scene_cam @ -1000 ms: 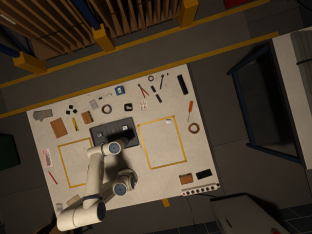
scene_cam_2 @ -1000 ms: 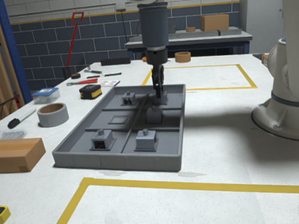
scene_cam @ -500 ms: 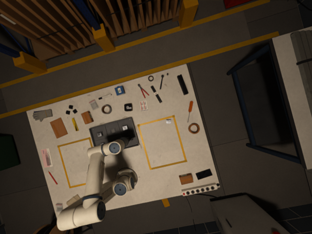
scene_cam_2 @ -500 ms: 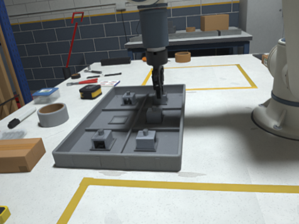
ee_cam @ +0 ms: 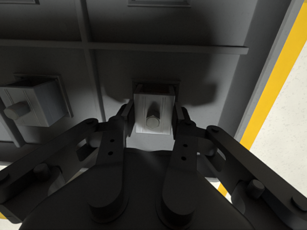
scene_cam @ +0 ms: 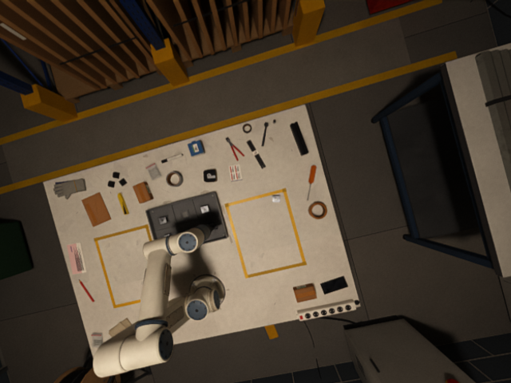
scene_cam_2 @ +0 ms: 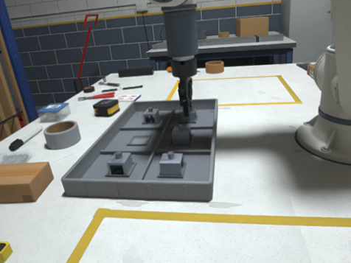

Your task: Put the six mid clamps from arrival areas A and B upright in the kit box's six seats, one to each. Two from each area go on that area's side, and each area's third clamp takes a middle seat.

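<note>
The grey kit box (scene_cam_2: 147,148) lies in the middle of the white table between the two yellow-taped arrival areas, and only the right-hand area still holds one clamp. Upright clamps stand in its seats: two at the near end (scene_cam_2: 118,163) (scene_cam_2: 170,163), one in a middle seat (scene_cam_2: 180,134), and two at the far end (scene_cam_2: 151,114) (ee_cam: 32,102). The other middle seat (scene_cam_2: 138,141) is empty. My gripper (scene_cam_2: 185,110) (ee_cam: 153,116) reaches down into the far seat beside the right-hand area and is closed on a clamp (ee_cam: 153,112) that sits upright in that seat.
The box's raised rim (ee_cam: 262,74) and yellow tape (ee_cam: 275,81) run close beside my fingers. Tools, tape rolls (scene_cam_2: 62,134), a tape measure (scene_cam_2: 106,108) and cardboard boxes (scene_cam_2: 22,180) lie on the table around the box. The arm's base (scene_cam_2: 328,130) stands to the right.
</note>
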